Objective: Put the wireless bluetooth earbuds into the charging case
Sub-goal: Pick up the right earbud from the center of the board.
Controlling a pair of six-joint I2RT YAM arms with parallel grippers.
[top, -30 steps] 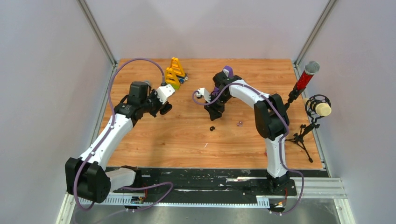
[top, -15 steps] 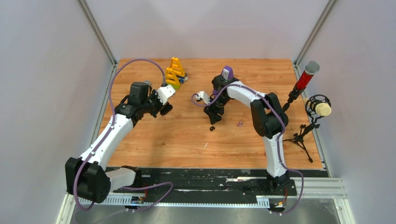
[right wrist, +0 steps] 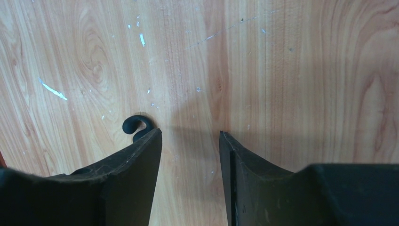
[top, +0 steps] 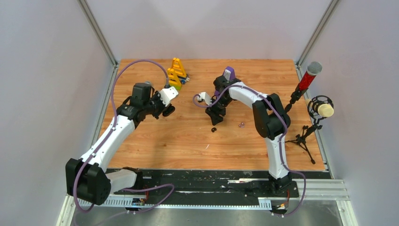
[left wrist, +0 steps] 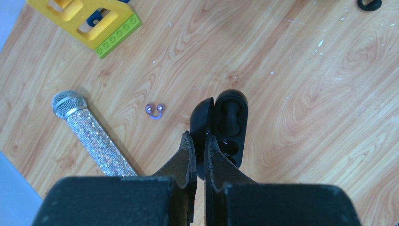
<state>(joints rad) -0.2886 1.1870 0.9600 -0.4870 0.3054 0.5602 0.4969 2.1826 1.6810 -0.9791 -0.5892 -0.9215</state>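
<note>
Left gripper (left wrist: 198,137) pinches the open charging case (left wrist: 233,120), perhaps by its lid; right gripper (right wrist: 190,133), spread, hovers beside one earbud (right wrist: 130,125).

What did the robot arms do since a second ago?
The right gripper, open, moved down and closer to the earbud. Nothing was grabbed or let go. The left gripper stayed shut on the open case. The earbud and beads did not move.

The black charging case (left wrist: 229,123) is held hinged open; one hooked black earbud (right wrist: 136,126), apparently, is seen lying on the table (right wrist: 282,70).
</note>
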